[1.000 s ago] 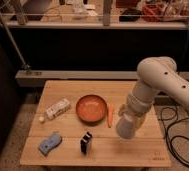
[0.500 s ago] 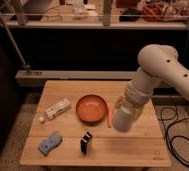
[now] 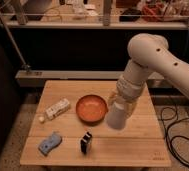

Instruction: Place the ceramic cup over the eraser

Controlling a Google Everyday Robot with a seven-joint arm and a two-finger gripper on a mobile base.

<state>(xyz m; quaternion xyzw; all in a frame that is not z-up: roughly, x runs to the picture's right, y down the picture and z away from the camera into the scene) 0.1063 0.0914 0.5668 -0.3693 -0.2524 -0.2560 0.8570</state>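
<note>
The off-white ceramic cup [image 3: 116, 117] hangs from my gripper [image 3: 122, 102], mouth pointing down and to the left, well above the table to the right of the orange bowl. The gripper is shut on the cup's upper end. The eraser [image 3: 86, 142], a small black block with a pale band, stands near the table's front edge, below and to the left of the cup and apart from it.
A wide orange bowl [image 3: 92, 108] sits mid-table next to the cup. A whitish oblong box [image 3: 57, 108] and a small pale ball [image 3: 41, 119] lie at the left. A light-blue wavy piece [image 3: 49, 143] lies at the front left. The wooden table [image 3: 133, 146] has cables [image 3: 180, 135] on the floor to its right.
The arm has swung left and lifted slightly, carrying the cup from the table's right side toward the bowl's right rim. The eraser has not moved.
</note>
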